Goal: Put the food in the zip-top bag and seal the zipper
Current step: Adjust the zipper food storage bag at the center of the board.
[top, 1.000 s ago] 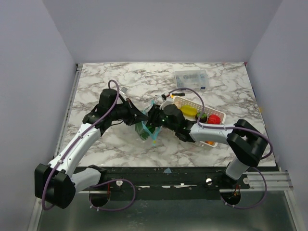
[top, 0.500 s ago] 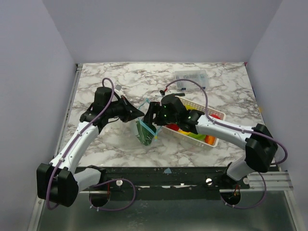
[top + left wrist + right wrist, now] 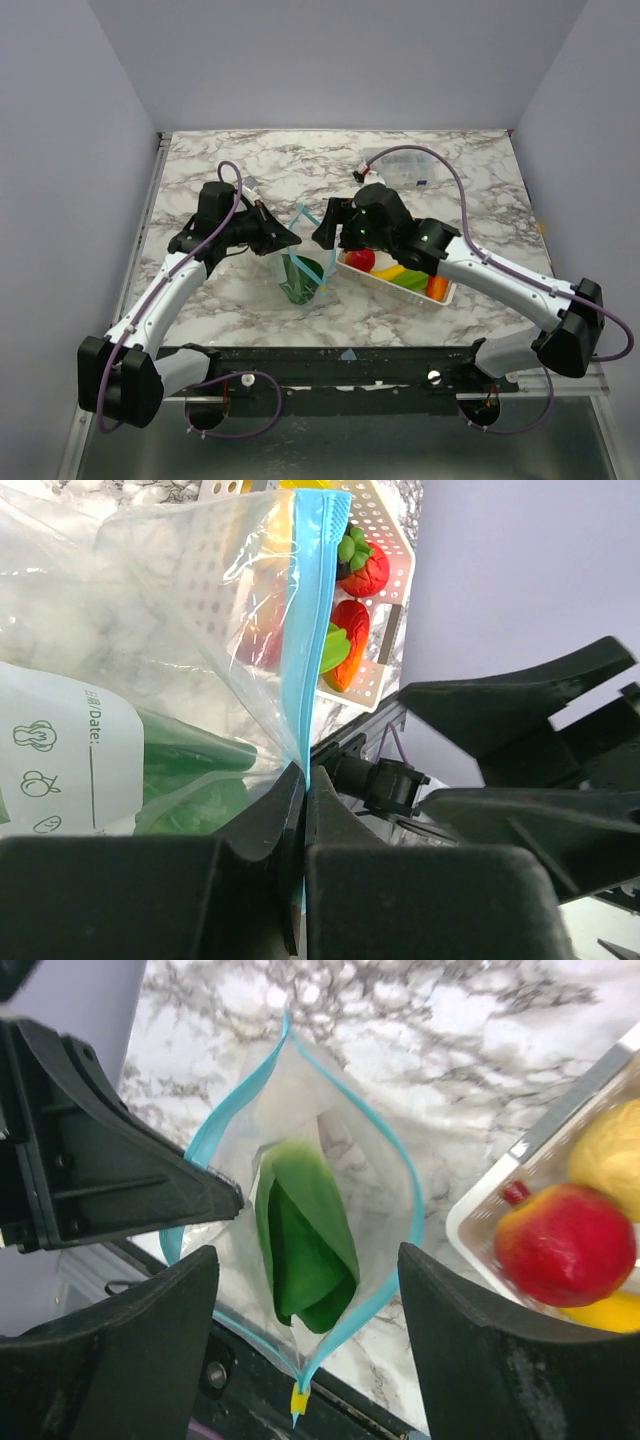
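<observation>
The zip-top bag stands open on the marble table with a green leafy food piece inside. My left gripper is shut on the bag's light-blue zipper at one side of the mouth, pinching it. My right gripper is open and empty, hovering just above the mouth. In the right wrist view the zipper rings the open mouth, with the green piece below my right gripper. More food lies in the basket: a red piece, yellow, green and orange.
A white slotted basket sits right of the bag, close to my right arm; it also shows in the left wrist view and the right wrist view. A small clear lidded box stands at the back. The table's front edge is just below the bag.
My right gripper has risen out of the bag's mouth and drawn back, leaving the green piece inside. My left gripper still holds the bag's edge, and the mouth stands about as high as before.
</observation>
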Robot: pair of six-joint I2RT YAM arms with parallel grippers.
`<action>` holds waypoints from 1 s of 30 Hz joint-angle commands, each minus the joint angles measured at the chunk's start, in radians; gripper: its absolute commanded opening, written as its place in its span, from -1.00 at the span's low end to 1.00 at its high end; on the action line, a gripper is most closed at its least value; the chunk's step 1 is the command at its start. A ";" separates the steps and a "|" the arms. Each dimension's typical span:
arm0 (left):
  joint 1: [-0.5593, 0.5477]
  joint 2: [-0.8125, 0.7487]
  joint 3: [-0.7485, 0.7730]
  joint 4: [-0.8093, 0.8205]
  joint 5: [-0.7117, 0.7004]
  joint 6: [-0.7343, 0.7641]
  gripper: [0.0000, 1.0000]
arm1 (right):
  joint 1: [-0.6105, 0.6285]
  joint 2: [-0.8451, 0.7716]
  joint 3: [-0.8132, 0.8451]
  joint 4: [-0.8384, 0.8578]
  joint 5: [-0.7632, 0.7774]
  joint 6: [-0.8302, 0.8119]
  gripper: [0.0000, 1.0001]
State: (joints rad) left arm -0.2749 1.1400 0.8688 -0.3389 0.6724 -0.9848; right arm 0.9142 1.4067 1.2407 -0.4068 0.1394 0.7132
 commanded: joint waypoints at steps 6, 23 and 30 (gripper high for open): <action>0.002 -0.054 0.015 -0.033 0.031 0.088 -1.00 | -0.070 -0.010 -0.113 0.043 0.037 -0.026 0.57; 0.002 -0.083 0.092 -0.194 -0.150 0.280 -1.00 | 0.019 0.125 -0.040 0.222 -0.163 -0.030 -0.89; 0.002 -0.113 0.155 -0.329 -0.403 0.437 -0.99 | 0.049 0.145 0.053 0.210 -0.184 0.063 -0.99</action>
State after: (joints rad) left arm -0.2749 1.0649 0.9855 -0.5709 0.4664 -0.6739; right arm 0.9611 1.5383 1.2503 -0.2073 -0.0216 0.7193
